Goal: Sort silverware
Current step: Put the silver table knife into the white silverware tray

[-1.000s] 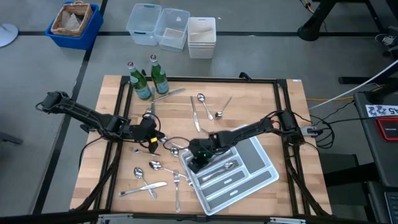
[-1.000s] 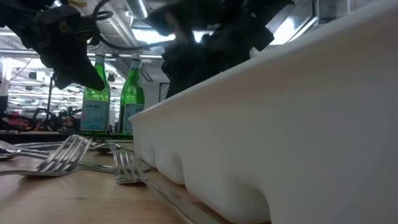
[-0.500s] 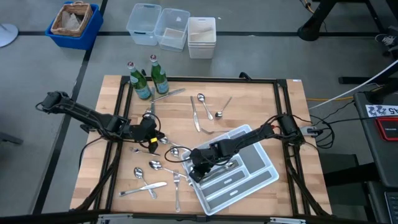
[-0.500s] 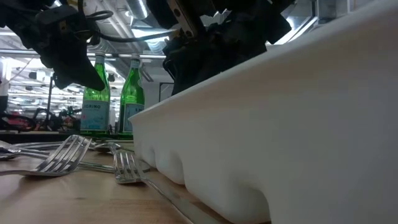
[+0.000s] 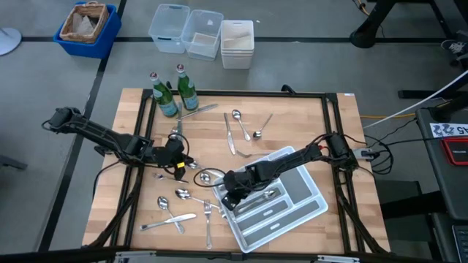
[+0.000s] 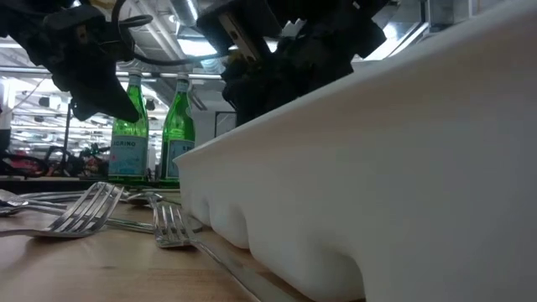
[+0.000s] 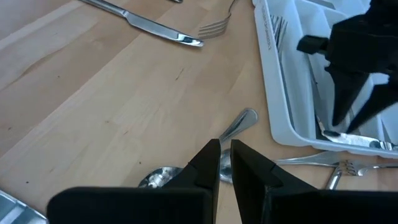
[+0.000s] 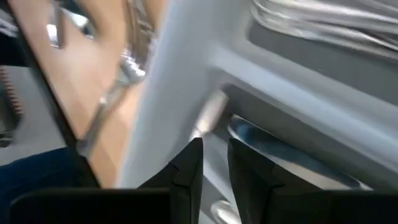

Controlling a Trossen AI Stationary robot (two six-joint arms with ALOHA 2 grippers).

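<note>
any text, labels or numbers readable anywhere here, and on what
Nothing can be read for certain.
Pale label on the left green glass bottle: lettering too blurred to read.
Label on the right green glass bottle: too blurred.
White tag with dark digits, on the dark equipment right of the table: too small to read.

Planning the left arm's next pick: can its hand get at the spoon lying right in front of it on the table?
Probably yes. The left hand hangs just above the spoon, with bare wood around it. The tray and right hand sit off to the side.
</note>
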